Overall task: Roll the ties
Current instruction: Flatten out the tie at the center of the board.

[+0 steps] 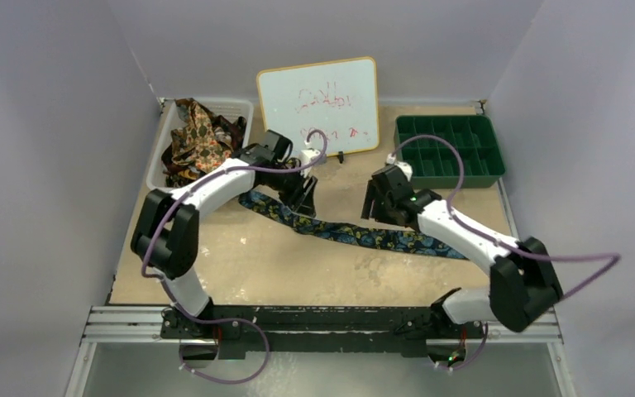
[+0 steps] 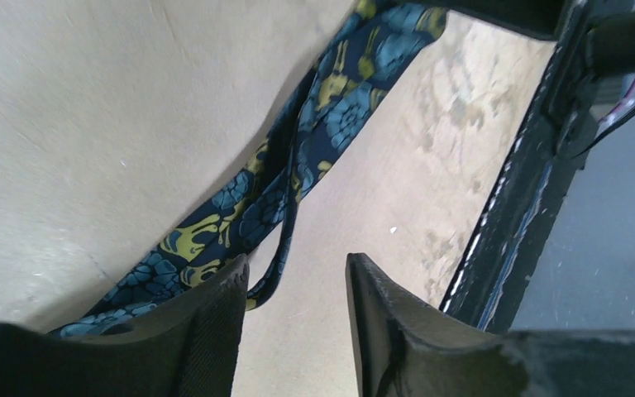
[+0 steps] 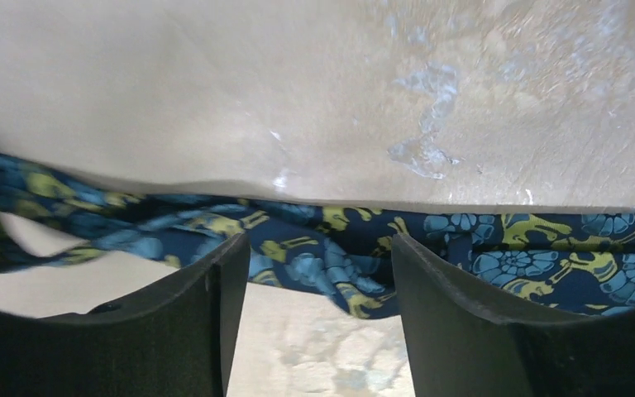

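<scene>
Stretched flat on the tan tabletop (image 1: 240, 265), across the middle of the top view: one long, narrow dark navy fabric tie (image 1: 355, 236) printed with blue and gold flowers, long axis slanting from centre-left down toward centre-right. Flanked by both arms. Over its upper-left end, the left gripper (image 2: 298, 269): jaws parted and empty, bare table in the gap, cloth just beside one finger in the wrist view. Nearer its middle, the right gripper (image 3: 318, 248): jaws parted wide, gripping nothing, cloth crossing just beyond the fingertips. Probably best rolled from the upper-left end, nearest the left gripper, along that slant. Heaped in the white plastic basket (image 1: 236, 105), upper left: more patterned ties (image 1: 198, 136) in brown, gold and red. On the small whiteboard (image 1: 318, 99), top centre: red scribble, unreadable. No brands or labels legible.
</scene>
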Motion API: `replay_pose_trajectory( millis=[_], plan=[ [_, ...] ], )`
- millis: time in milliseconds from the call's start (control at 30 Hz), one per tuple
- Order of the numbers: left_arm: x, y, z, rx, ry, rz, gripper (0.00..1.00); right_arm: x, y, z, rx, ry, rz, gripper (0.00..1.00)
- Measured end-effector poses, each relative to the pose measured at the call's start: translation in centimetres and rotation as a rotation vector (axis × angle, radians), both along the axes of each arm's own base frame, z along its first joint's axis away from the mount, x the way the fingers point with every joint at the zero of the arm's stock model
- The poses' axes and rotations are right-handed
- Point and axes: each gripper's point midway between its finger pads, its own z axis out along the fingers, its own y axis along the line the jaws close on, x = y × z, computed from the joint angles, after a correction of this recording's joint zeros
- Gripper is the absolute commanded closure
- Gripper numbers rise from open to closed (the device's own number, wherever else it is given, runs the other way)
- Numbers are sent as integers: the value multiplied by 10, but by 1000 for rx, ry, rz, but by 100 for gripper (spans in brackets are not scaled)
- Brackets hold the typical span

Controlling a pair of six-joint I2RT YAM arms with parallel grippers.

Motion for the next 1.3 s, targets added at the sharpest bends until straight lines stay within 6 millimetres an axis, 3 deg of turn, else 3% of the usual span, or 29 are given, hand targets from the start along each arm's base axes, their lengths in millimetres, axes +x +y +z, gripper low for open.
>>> replay_pose_trajectory(
  millis=[100,200,267,367,533,667,933,1167,1300],
  plan=[
    [8,-5,38,-56,-91,12,48,7,-2,35,133,-111,-110,18],
    [9,-5,68,-95,-158,34,47,5,-19,57,251,-193,-240,16],
    [8,-4,78,-111,-179,43,46,2,-43,57,298,-219,-361,15],
    [2,-3,90,-143,-194,70,46,2,-73,41,309,-204,-500,17],
    [-17,5,86,-163,-156,116,46,-10,-114,-7,327,-99,-688,20],
    [-29,10,74,-151,-115,137,45,-17,-123,-26,338,-58,-741,20],
    [-31,14,74,-144,-118,157,45,-2,-159,-34,378,-98,-879,23],
    [-29,19,70,-118,-130,180,45,-8,-199,-31,339,-134,-1001,27],
    [-31,23,65,-98,-128,192,45,-11,-207,-34,309,-134,-1018,29]
  ],
)
